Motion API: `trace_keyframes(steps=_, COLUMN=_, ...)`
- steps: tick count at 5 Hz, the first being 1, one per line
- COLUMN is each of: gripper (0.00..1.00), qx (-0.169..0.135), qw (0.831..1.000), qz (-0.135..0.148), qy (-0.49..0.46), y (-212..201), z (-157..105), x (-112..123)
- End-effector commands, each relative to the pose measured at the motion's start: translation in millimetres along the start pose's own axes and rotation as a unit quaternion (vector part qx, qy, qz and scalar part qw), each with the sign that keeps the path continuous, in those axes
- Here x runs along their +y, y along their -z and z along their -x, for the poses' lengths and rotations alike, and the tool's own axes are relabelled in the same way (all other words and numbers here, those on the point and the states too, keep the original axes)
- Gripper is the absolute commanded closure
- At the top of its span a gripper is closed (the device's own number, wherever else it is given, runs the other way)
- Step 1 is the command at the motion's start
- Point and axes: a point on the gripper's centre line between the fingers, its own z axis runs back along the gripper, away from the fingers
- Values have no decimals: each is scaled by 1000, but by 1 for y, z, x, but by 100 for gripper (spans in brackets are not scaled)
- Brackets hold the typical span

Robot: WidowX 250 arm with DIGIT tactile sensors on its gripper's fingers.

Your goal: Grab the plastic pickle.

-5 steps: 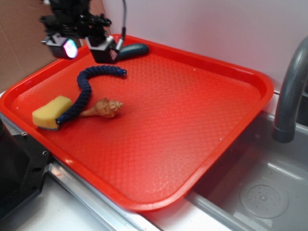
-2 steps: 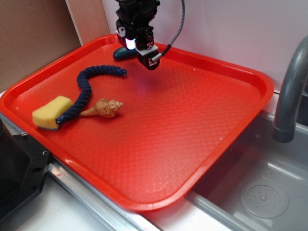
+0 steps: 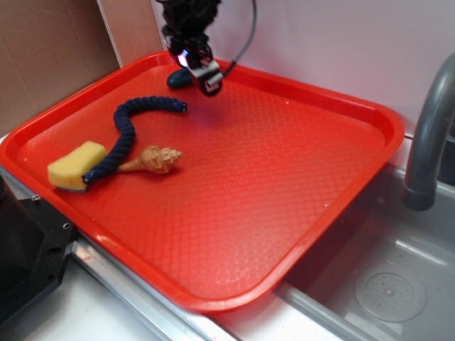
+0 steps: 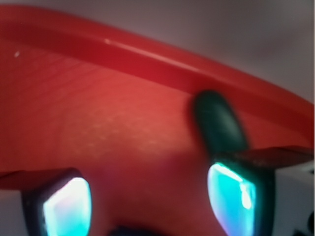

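Observation:
The plastic pickle (image 3: pixel 179 77) is a dark green oblong lying at the tray's far edge, partly covered by the arm. In the wrist view the pickle (image 4: pixel 219 123) runs from the rim down behind my right finger. My gripper (image 3: pixel 199 67) hovers right at it, open, and in the wrist view the gripper (image 4: pixel 147 206) has only bare red tray between its glowing pads (image 4: pixel 231 196). The pickle is off to the right of the gap, not between the jaws.
On the red tray (image 3: pixel 341 114) lie a navy braided rope (image 3: pixel 128 131), a yellow sponge (image 3: pixel 75 165) and a tan seashell (image 3: pixel 153 159) at the left. A sink (image 3: pixel 387 284) and grey faucet (image 3: pixel 426 142) are at the right. Cardboard (image 3: pixel 50 50) stands behind.
The arm swung from the tray's left side rightward, then drew back and lower toward the far rim, ending over the pickle.

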Motion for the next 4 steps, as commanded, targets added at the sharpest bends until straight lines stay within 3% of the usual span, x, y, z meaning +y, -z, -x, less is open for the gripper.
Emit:
trace_keyframes(steps=1, gripper=0, qx=-2, qw=1000, qz=19, qy=24, y=17, z=-32, x=28)
trace_keyframes(steps=2, gripper=0, qx=8, qw=999, qz=23, qy=31, y=31, z=-26, x=15)
trace_keyframes(steps=3, gripper=0, qx=55, qw=998, qz=18, qy=23, y=57, z=-14, x=11)
trace_keyframes(steps=4, gripper=100, qx=62, qw=998, qz=26, qy=11, y=52, z=5, x=8)
